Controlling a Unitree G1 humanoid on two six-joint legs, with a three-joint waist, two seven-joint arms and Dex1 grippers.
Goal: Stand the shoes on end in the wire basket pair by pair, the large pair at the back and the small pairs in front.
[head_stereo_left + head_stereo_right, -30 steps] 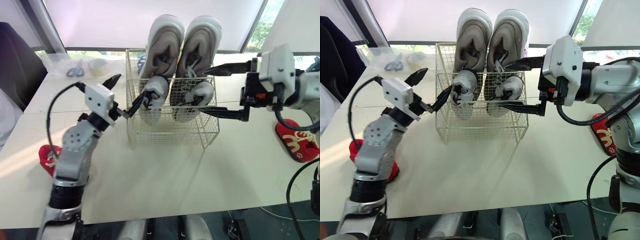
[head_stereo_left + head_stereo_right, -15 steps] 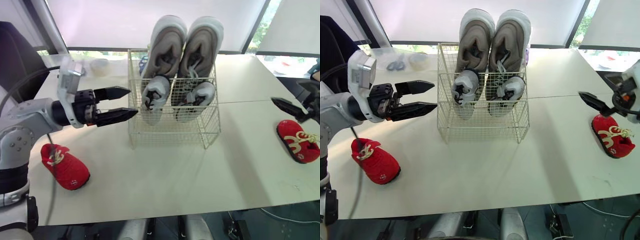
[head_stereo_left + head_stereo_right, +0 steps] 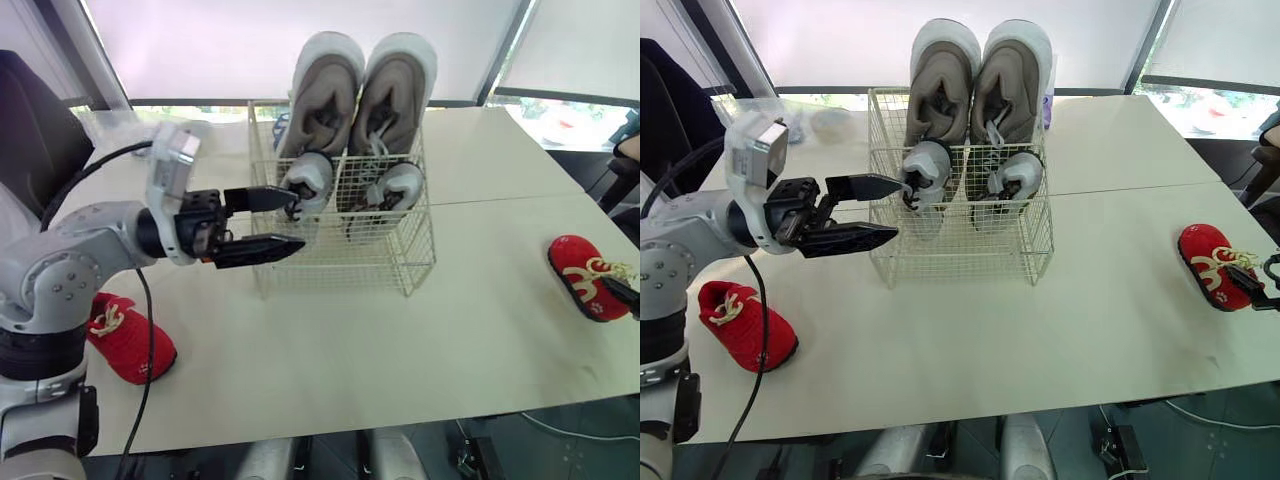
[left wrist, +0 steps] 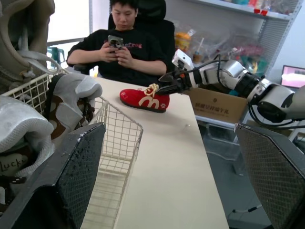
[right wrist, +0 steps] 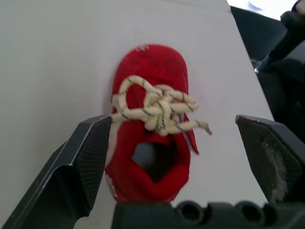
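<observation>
The wire basket (image 3: 408,243) stands mid-table. A large grey pair (image 3: 360,85) stands on end at its back, and a small grey pair (image 3: 350,190) in front of it. My left gripper (image 3: 298,217) hangs open at the basket's front-left corner, holding nothing. One red shoe (image 3: 128,338) lies on the table by my left arm. The other red shoe (image 5: 150,143) lies near the table's right edge, and my right gripper (image 5: 171,119) is open with a finger on each side of it. The left wrist view also catches that red shoe (image 4: 143,99).
A person (image 4: 126,52) in a black top sits on a chair past the table's right end, holding a phone. Bags and small items (image 3: 805,125) lie on the table's far left. A cardboard box (image 4: 219,105) and shelves stand beyond.
Both grippers left the basket. My left one swung out and came back to the front-left corner; my right one went right and down to the red shoe.
</observation>
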